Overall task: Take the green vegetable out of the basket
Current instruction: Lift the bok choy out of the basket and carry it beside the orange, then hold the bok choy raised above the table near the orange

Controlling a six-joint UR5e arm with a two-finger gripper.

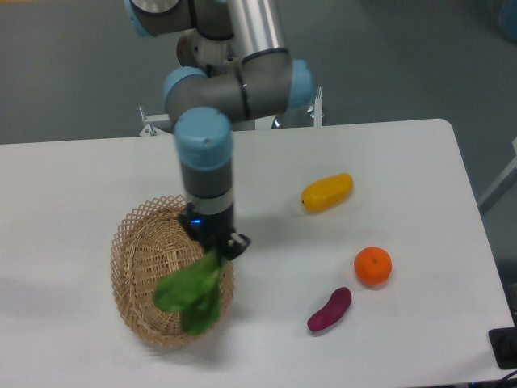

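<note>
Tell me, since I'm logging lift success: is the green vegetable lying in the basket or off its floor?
Lifted: the green vegetable hangs from the gripper over the basket rim, basket floor bare.

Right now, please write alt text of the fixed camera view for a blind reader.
The end effector holds a bok choy lifted over the wicker basket. On the white table lie a yellow fruit, an orange and a purple sweet potato.

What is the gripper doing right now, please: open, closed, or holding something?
Gripper: closed on the bok choy by its stem end, leaves hanging over the basket.
</note>
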